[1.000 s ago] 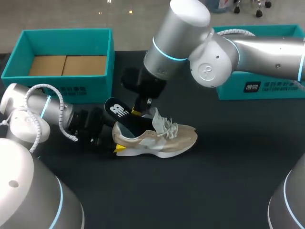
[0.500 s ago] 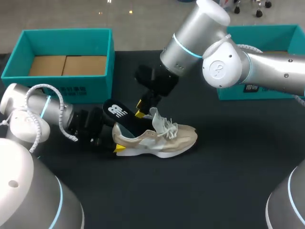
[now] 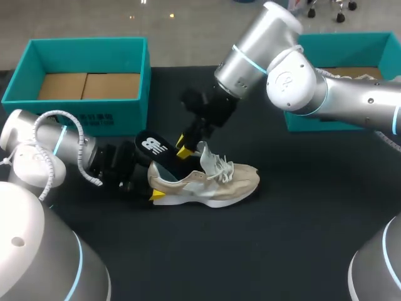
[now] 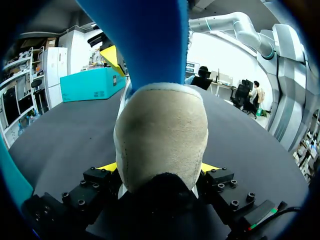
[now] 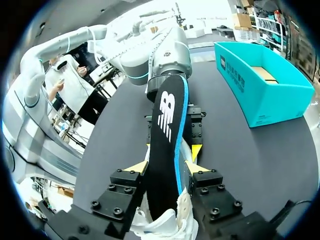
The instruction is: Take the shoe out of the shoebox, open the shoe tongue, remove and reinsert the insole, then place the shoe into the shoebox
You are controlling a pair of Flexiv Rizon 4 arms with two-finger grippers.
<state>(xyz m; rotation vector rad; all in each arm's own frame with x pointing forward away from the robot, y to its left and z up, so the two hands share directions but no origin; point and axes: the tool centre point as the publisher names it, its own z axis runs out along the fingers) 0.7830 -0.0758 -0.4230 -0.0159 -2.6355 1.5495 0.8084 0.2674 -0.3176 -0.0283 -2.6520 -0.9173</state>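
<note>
Left gripper: we clamp the shoe heel between its fingers as anchor. Right gripper: we pinch the insole, half out, so it slides against a steadied shoe.

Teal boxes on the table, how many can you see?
2. One teal box sits back left on the table; a second teal box sits back right, partly hidden behind the right arm.
</note>
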